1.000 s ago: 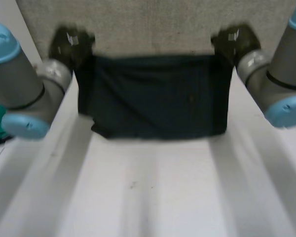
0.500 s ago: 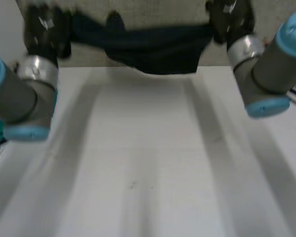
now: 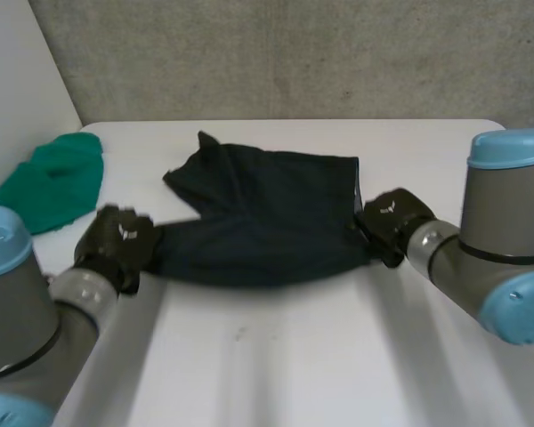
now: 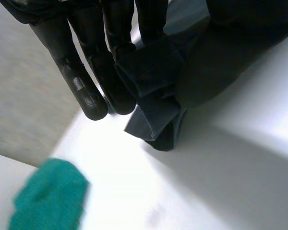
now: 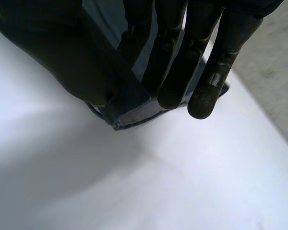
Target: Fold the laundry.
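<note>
Both hands pinch the dark cloth point(image 3: 267, 227), our left hand point(image 3: 117, 242) at its near-left corner and our right hand point(image 3: 387, 221) at its right edge, which we judge spreads it flat for folding.

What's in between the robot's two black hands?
The dark blue cloth lies there, on the white table, reaching from the left hand to the right hand. Each hand pinches one end; the head view shows it.
</note>
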Controlling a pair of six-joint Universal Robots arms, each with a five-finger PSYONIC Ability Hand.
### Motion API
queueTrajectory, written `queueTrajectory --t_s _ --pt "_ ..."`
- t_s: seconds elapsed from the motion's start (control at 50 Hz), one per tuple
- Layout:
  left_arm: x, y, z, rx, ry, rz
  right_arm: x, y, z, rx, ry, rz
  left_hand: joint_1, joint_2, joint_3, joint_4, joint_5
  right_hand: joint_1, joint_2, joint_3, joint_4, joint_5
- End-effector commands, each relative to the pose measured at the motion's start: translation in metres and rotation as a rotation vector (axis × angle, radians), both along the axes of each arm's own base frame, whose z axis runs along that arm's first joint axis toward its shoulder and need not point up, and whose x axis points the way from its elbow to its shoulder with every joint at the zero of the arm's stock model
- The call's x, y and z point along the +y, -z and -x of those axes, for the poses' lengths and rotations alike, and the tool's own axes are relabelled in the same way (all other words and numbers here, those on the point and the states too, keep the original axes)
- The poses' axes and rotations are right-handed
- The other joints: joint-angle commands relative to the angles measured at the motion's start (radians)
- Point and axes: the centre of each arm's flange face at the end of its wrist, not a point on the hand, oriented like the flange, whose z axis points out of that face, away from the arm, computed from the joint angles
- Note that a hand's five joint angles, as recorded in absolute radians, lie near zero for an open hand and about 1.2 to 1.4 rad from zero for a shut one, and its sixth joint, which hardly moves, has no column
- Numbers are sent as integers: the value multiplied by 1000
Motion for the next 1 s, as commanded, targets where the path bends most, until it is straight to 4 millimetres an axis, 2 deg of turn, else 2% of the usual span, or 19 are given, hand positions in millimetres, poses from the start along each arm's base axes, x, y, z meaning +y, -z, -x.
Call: queueTrajectory --t_s 0.02,0.06,0.12,0.16,0.2,0.22,0.26,0.3,0.34,0.44,0.5,0.52,0.66,0.68,0.74,0.9,0.96,1.0 --pt "94 4 -25 -208 86 -396 65 -8 31 284 -131 -144 292 201 206 194 262 416 224 219 208 234" --pt "119 1 -30 -246 129 -452 88 -12 39 362 -206 -167 292 201 206 194 262 416 224 219 208 234" --pt "131 0 -29 -252 171 -433 101 -11 45 399 -241 -171 292 201 206 194 262 416 224 219 208 234" --pt "132 0 -24 -235 194 -392 105 -8 45 381 -243 -171 255 163 168 157 225 416 224 219 208 234" --pt "126 1 -20 -217 194 -358 106 -4 44 363 -240 -173 74 -18 -13 -24 43 416 224 219 208 234" --pt "119 1 -16 -194 192 -320 106 0 43 345 -234 -168 -212 -304 -299 -310 -242 416 224 219 208 234" --pt "110 -1 -11 -169 187 -272 105 3 43 320 -219 -160 -569 -660 -655 -667 -599 416 224 219 208 234" --pt "92 -7 -6 -122 160 -199 102 8 41 286 -196 -148 -775 -867 -862 -873 -805 416 224 219 208 234" --pt "76 -14 -5 -86 122 -143 100 10 40 268 -182 -137 -814 -906 -901 -912 -844 416 224 219 208 234" --pt "19 -34 -14 30 -1 18 98 15 40 249 -167 -118 -797 -888 -883 -895 -827 416 224 219 208 234" --pt "1 -35 -13 71 2 55 98 16 40 245 -166 -115 -776 -868 -863 -874 -806 416 224 219 208 234" --pt "-10 -30 -10 92 18 52 98 16 40 244 -165 -114 -741 -833 -828 -839 -771 416 224 219 208 234" --pt "-55 -1 -7 163 38 -36 94 17 39 235 -160 -85 -662 -753 -748 -760 -692 416 224 219 208 234" --pt "-63 9 -6 168 42 -66 94 17 39 233 -159 -78 -659 -750 -745 -757 -689 416 224 219 208 234" --pt "-76 24 -5 166 40 -101 92 17 38 225 -155 -68 -647 -738 -733 -745 -677 416 224 219 208 234" --pt "-89 47 -1 153 41 -143 91 16 37 208 -148 -63 -559 -650 -645 -657 -589 416 224 219 208 234" --pt "-91 51 -1 151 41 -148 90 16 37 204 -145 -53 -465 -557 -552 -563 -495 416 224 219 208 234" --pt "-96 54 0 147 40 -147 88 17 36 202 -143 -43 -284 -375 -370 -382 -314 416 224 219 208 234"
